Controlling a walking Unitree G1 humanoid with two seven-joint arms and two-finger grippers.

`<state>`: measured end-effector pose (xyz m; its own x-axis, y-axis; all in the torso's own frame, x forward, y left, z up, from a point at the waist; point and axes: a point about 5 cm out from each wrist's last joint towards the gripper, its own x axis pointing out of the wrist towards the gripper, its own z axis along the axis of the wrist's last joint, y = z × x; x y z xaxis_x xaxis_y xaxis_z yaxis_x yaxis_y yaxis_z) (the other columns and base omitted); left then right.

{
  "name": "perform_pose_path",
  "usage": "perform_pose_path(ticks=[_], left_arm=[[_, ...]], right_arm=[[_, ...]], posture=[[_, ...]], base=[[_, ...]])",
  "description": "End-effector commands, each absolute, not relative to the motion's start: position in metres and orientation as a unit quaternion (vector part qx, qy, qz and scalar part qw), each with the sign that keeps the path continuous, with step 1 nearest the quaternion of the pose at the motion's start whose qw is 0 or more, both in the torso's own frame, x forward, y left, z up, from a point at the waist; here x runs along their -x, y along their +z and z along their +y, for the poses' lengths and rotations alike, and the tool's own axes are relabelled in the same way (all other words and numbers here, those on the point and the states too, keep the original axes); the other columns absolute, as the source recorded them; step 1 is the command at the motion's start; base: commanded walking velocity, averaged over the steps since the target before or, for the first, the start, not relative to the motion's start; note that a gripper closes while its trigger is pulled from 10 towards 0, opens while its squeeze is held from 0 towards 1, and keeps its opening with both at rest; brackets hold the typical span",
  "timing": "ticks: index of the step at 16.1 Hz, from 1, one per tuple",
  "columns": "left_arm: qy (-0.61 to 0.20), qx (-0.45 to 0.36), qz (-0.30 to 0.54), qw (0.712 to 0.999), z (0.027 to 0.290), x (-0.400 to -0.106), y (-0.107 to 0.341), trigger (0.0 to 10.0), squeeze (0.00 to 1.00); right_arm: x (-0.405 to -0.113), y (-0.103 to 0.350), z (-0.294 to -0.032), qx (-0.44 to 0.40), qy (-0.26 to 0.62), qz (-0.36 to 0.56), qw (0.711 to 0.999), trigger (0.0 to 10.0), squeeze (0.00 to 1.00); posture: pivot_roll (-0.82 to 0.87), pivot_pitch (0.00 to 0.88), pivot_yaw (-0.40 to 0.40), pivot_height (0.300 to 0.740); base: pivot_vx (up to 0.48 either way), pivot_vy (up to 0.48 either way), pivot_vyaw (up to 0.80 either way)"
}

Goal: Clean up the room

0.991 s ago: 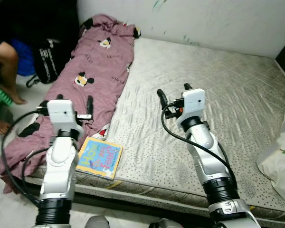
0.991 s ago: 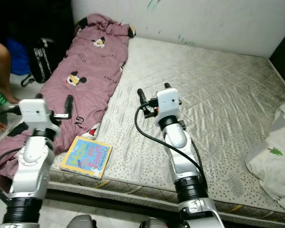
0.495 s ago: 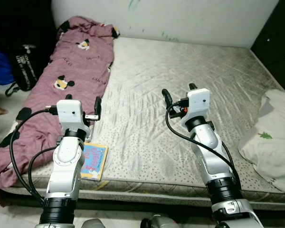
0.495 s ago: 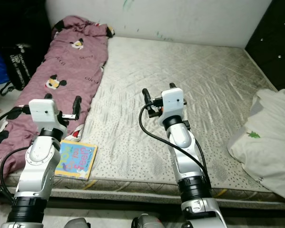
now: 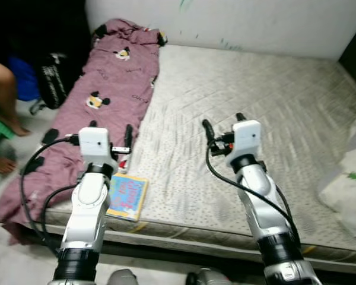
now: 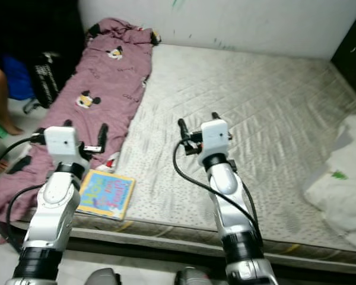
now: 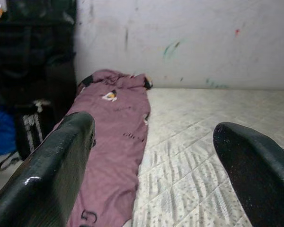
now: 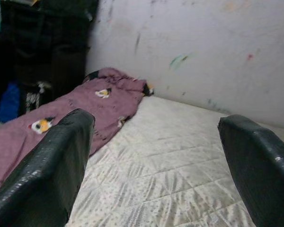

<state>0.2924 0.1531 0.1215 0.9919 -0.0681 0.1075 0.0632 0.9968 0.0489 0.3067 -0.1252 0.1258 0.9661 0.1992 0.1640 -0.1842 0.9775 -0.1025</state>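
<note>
Before us, a bare quilted mattress (image 5: 273, 95) lies against a white wall (image 5: 243, 21) marked with faint scribbles. Along the mattress's left side we see a maroon blanket (image 5: 107, 89) printed with cartoon mouse figures, spilling over the edge toward the floor. A colourful children's book (image 5: 127, 197) lies flat at the near edge of the mattress, just beside the blanket's lower folds. A white pillow (image 5: 350, 184) rests at the right edge. A dark bag (image 5: 53, 77) stands on the floor to the left of the blanket, and farther left a person's bare leg (image 5: 3, 89) is visible.

We hold our left gripper (image 5: 110, 130) raised above the blanket's lower part, near the book, its two black fingers (image 7: 52, 170) spread well apart and holding nothing. Our right gripper (image 5: 223, 123) hangs over the middle of the mattress, its fingers (image 8: 52, 161) likewise wide apart and empty.
</note>
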Motion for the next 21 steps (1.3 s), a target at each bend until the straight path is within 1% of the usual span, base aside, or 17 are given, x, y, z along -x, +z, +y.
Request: perform_pose_path(ticks=[1, 4, 6, 7, 10, 13, 16, 18, 21], left_arm=[[-0.053, -0.022, -0.049, 0.997, 0.146, -0.296, 0.122, 10.0, 0.0], [-0.084, -0.016, -0.044, 0.995, 0.133, -0.301, 0.121, 10.0, 0.0], [-0.094, -0.014, -0.044, 0.995, 0.128, -0.303, 0.121, 10.0, 0.0], [-0.092, -0.015, -0.045, 0.995, 0.128, -0.304, 0.121, 10.0, 0.0], [-0.077, -0.023, -0.053, 0.995, 0.136, -0.304, 0.125, 10.0, 0.0], [-0.072, -0.03, -0.05, 0.996, 0.141, -0.303, 0.122, 10.0, 0.0], [-0.09, -0.031, -0.036, 0.995, 0.132, -0.303, 0.113, 10.0, 0.0], [-0.09, -0.025, -0.041, 0.995, 0.128, -0.306, 0.115, 10.0, 0.0], [-0.076, -0.02, -0.047, 0.996, 0.129, -0.31, 0.116, 10.0, 0.0]], right_arm=[[-0.305, 0.132, -0.133, 0.047, 0.077, -0.098, 0.991, 10.0, 0.0], [-0.296, 0.13, -0.144, 0.053, 0.05, -0.097, 0.993, 10.0, 0.0], [-0.292, 0.128, -0.148, 0.058, 0.043, -0.093, 0.993, 10.0, 0.0], [-0.292, 0.126, -0.147, 0.059, 0.045, -0.089, 0.993, 10.0, 0.0], [-0.298, 0.126, -0.14, 0.069, 0.061, -0.085, 0.992, 10.0, 0.0], [-0.298, 0.125, -0.136, 0.075, 0.062, -0.086, 0.992, 10.0, 0.0], [-0.287, 0.116, -0.132, 0.068, 0.055, -0.081, 0.993, 10.0, 0.0], [-0.285, 0.116, -0.132, 0.06, 0.051, -0.081, 0.994, 10.0, 0.0], [-0.289, 0.112, -0.129, 0.058, 0.062, -0.077, 0.993, 10.0, 0.0]], posture=[[-0.07, 0.0, 0.032, 0.74], [-0.13, 0.0, 0.065, 0.74], [-0.14, 0.0, 0.067, 0.74], [-0.13, 0.0, 0.061, 0.74], [-0.1, 0.0, 0.058, 0.74], [-0.11, 0.0, 0.082, 0.74], [-0.13, 0.0, 0.103, 0.74], [-0.12, 0.0, 0.096, 0.74], [-0.08, 0.0, 0.072, 0.74]], base=[[0.0, 0.0, 0.0], [0.0, 0.0, 0.0], [0.0, 0.0, 0.0], [0.0, 0.0, 0.0], [0.0, 0.0, -0.8], [0.0, 0.0, -0.63], [0.0, 0.0, 0.0], [0.0, 0.0, 0.0], [0.0, 0.0, 0.0]])
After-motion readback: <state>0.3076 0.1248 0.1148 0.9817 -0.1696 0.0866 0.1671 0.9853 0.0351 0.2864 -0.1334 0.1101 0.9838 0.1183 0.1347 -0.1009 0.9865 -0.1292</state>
